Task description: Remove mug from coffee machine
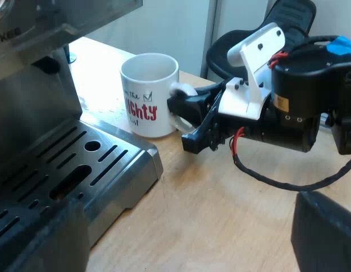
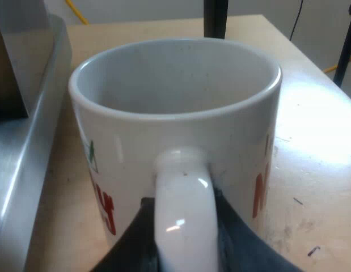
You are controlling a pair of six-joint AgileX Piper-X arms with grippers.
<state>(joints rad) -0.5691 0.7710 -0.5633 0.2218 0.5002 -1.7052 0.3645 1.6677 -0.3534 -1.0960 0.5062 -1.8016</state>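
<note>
Well, the espresso machine (image 1: 28, 113) looms close, its slotted drip tray (image 1: 107, 164) just beside the mug (image 1: 149, 93), with nothing between them. The mug stands upright on the wooden table (image 1: 220, 215), off the tray. The right wrist view looks into it: empty (white, red lettering), with the right gripper (image 2: 184, 226) clamped on its handle (image 2: 184, 192). The left gripper (image 1: 189, 204) gapes wide.

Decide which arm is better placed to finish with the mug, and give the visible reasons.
Right. The right gripper has its fingers on either side of the handle of the mug, which stands on the table beside the drip tray, so it probably need only let go.
</note>
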